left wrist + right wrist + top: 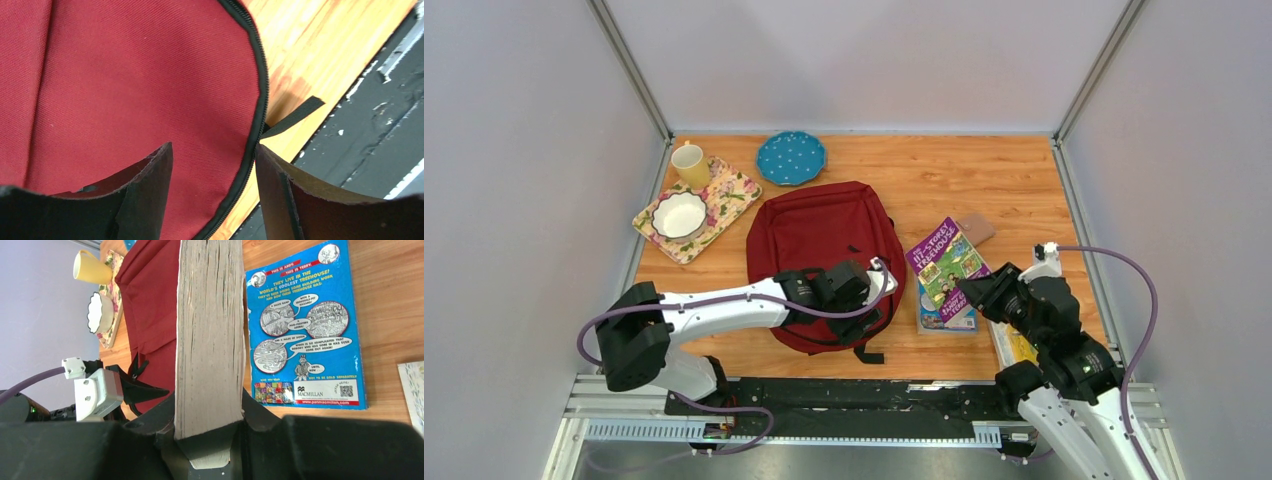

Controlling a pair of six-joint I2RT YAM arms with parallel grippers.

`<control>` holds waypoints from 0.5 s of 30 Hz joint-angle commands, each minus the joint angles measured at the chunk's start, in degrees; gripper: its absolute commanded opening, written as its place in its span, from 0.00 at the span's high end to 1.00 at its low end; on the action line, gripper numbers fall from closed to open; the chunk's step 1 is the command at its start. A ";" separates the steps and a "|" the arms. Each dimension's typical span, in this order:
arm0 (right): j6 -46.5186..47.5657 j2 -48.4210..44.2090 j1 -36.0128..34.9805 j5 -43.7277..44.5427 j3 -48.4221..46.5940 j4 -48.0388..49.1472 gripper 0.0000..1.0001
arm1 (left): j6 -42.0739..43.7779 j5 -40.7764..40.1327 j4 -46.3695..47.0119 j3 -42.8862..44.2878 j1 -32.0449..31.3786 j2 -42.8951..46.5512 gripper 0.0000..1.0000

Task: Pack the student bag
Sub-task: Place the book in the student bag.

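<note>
Left jaws apart above one student bag; right jaws clamp one book, second book flat.

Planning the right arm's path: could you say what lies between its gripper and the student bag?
In the top view: the purple book the right gripper holds, over a blue book.

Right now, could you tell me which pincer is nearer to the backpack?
Left. The left pincer hangs over the zippered edge of the backpack; the right pincer grips a book beside it.
</note>
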State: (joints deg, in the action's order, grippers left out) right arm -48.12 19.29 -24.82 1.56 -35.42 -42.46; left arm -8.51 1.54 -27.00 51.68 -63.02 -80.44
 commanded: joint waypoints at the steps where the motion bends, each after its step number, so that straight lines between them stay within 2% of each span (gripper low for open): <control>1: 0.83 -0.39 -0.05 0.28 -3.69 4.05 1.00 | 2.71 -3.47 -1.21 2.99 -0.08 -1.29 0.34; 13: 0.39 0.05 0.03 -0.51 -2.11 4.93 1.00 | 1.75 -2.07 -0.77 2.11 -0.08 -3.23 0.44; 14: 0.39 -0.04 -0.05 -0.60 -2.11 4.93 1.00 | 1.48 -2.07 -0.60 1.85 -0.08 -3.14 0.46; 15: 0.39 -0.13 -0.05 -0.60 -2.02 4.93 1.00 | 1.40 -2.07 -0.51 1.84 -0.08 -3.14 0.52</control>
State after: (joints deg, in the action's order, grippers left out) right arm -47.92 19.79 -24.82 1.43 -35.55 -43.90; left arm -7.31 -0.45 -27.83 52.36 -62.98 -83.46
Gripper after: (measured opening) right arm 0.293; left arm 0.551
